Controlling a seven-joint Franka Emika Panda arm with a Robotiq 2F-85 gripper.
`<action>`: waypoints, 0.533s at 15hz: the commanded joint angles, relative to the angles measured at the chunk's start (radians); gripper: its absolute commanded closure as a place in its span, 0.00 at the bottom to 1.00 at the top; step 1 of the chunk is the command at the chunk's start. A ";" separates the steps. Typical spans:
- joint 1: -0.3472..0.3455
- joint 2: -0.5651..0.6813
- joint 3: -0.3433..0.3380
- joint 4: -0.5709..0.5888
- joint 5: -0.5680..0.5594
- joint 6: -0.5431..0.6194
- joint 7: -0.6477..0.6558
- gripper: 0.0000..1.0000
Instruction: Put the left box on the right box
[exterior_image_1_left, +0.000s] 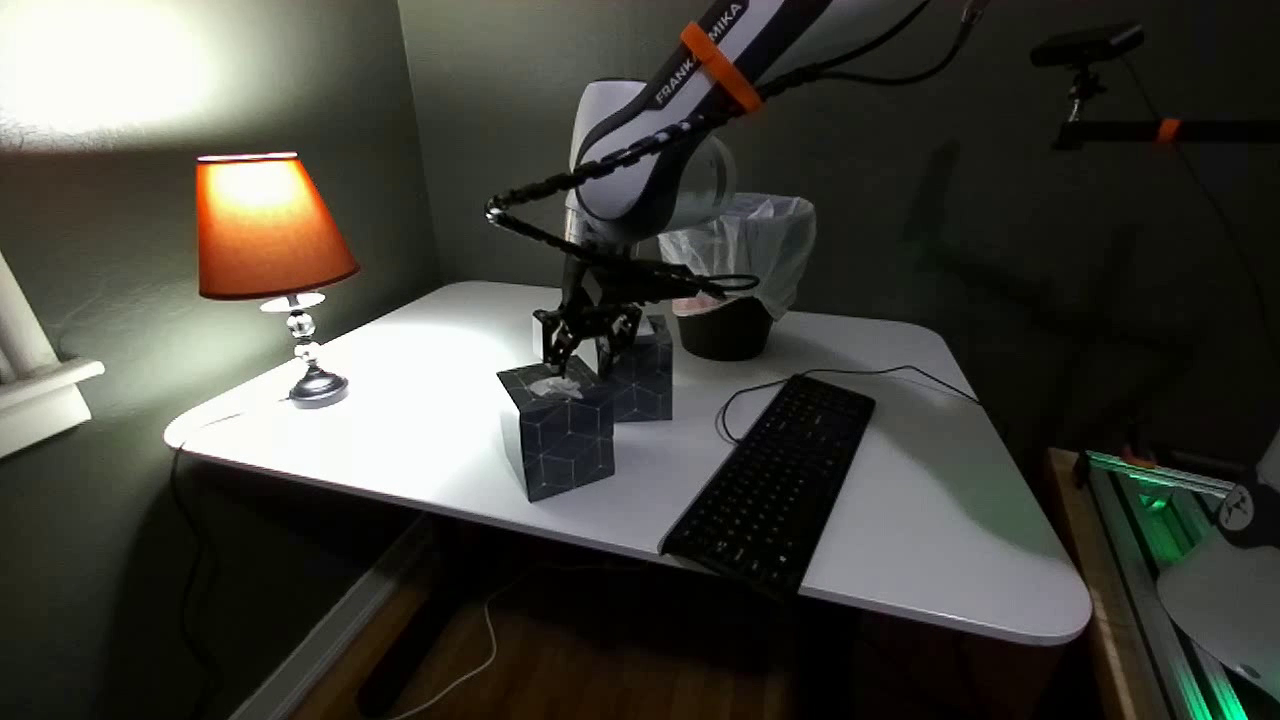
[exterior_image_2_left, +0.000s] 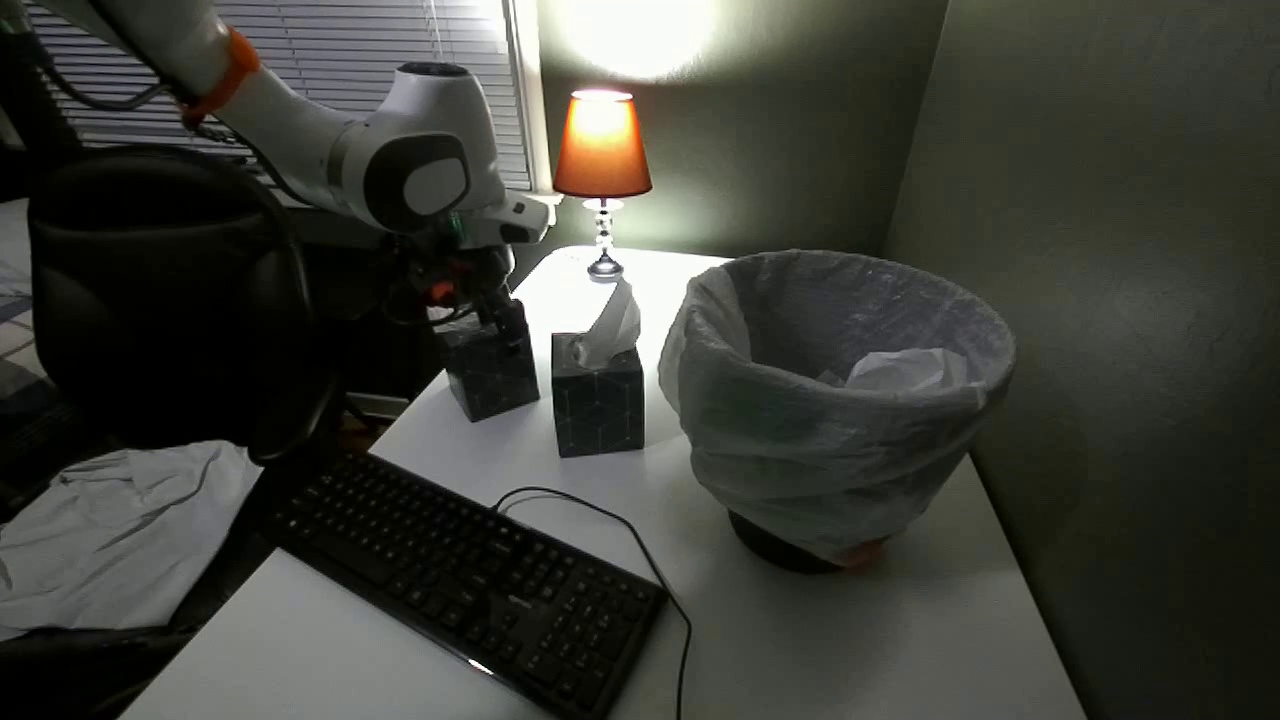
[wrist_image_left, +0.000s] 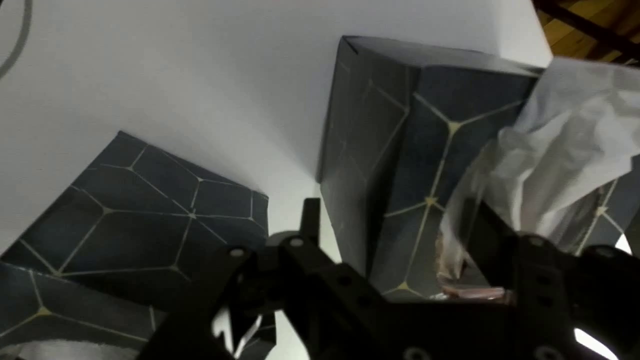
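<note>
The left box (exterior_image_1_left: 568, 450) is a dark blue-grey cube with pale lines, near the table edge; it also shows in an exterior view (exterior_image_2_left: 495, 375) and the wrist view (wrist_image_left: 370, 135). A crumpled white tissue lies at its top opening. The right box (exterior_image_1_left: 648, 375) stands close beside it, apart by a narrow gap; its white tissue sticks up in an exterior view (exterior_image_2_left: 600, 410). In the wrist view the right box (wrist_image_left: 135, 225) is at left. My gripper (wrist_image_left: 400, 220) is open at the left box's top. One finger is beside its inner side, the other at the tissue opening.
A black keyboard (exterior_image_1_left: 775, 480) with a cable lies on the white table (exterior_image_1_left: 940, 560). A lined waste bin (exterior_image_2_left: 790, 440) stands behind the right box. A lit orange lamp (exterior_image_1_left: 265, 235) stands at the table's corner. A black chair (exterior_image_2_left: 170, 300) is beside the table.
</note>
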 joint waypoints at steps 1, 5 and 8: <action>0.011 0.028 -0.008 0.041 -0.001 -0.041 0.019 0.58; 0.011 0.031 -0.007 0.049 0.000 -0.044 0.017 0.88; 0.010 0.028 -0.004 0.050 0.003 -0.054 0.015 0.94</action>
